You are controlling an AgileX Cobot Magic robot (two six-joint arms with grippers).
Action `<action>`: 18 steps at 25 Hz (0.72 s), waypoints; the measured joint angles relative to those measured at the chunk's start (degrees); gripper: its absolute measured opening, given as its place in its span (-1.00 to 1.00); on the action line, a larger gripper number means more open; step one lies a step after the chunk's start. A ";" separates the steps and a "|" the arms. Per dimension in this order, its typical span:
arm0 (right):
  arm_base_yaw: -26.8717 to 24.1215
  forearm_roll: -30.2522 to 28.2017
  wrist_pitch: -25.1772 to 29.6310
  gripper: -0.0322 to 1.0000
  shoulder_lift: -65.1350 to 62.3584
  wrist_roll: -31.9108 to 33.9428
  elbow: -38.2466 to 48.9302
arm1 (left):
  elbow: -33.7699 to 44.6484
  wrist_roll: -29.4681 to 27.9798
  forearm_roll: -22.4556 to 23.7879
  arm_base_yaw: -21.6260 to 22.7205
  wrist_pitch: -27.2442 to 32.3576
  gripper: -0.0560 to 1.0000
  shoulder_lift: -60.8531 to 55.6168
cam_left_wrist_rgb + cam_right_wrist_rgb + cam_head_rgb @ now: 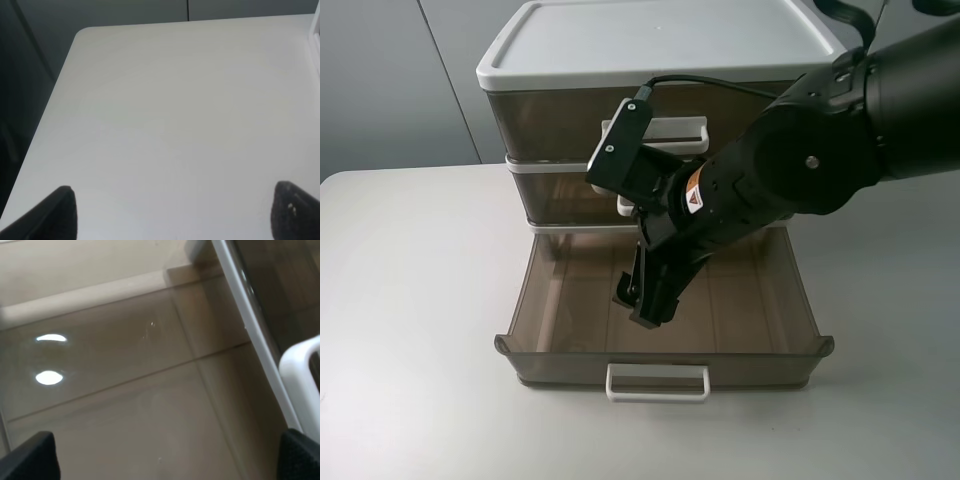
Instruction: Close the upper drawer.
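Note:
A brown see-through drawer cabinet point(660, 40) with a white lid stands at the back of the table. Its top drawer point(550, 120) and middle drawer point(560, 195) are pushed in. The lowest drawer point(660, 355) is pulled far out and is empty, with its white handle point(657, 382) facing front. My right gripper point(645, 300) hangs open inside this drawer, fingers pointing down, holding nothing. The right wrist view shows the gripper point(165, 460) over the drawer floor point(125, 390). My left gripper point(175, 215) is open over bare table and does not show in the exterior view.
The white table point(410, 300) spreads around the cabinet; the left wrist view shows its far corner and edge point(80, 37). A white handle point(300, 365) of a drawer above shows in the right wrist view. The right arm point(820, 130) crosses in front of the upper drawers.

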 joint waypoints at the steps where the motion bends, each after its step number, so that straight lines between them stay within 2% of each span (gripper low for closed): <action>1: -0.26 0.00 -0.13 0.34 0.11 0.00 0.00 | 0.00 0.00 0.00 0.00 0.00 0.51 0.00; 6: -0.36 -0.14 0.00 0.34 0.45 0.11 0.00 | 0.00 0.00 0.00 0.00 0.00 0.51 0.00; 8: -0.22 -0.03 1.66 0.34 0.21 0.10 -0.31 | 0.00 0.00 0.00 0.00 0.00 0.51 0.00; 11: 1.48 0.74 7.12 0.34 -2.23 0.21 -2.20 | 0.00 0.00 0.00 0.00 0.00 0.51 0.00; 14: 3.64 3.93 14.35 0.34 -5.80 0.21 -4.02 | 0.00 0.00 0.00 0.00 0.00 0.51 0.00; 18: 5.09 13.18 22.90 0.34 -11.63 -2.17 -4.52 | 0.00 0.00 0.00 0.00 0.00 0.51 0.00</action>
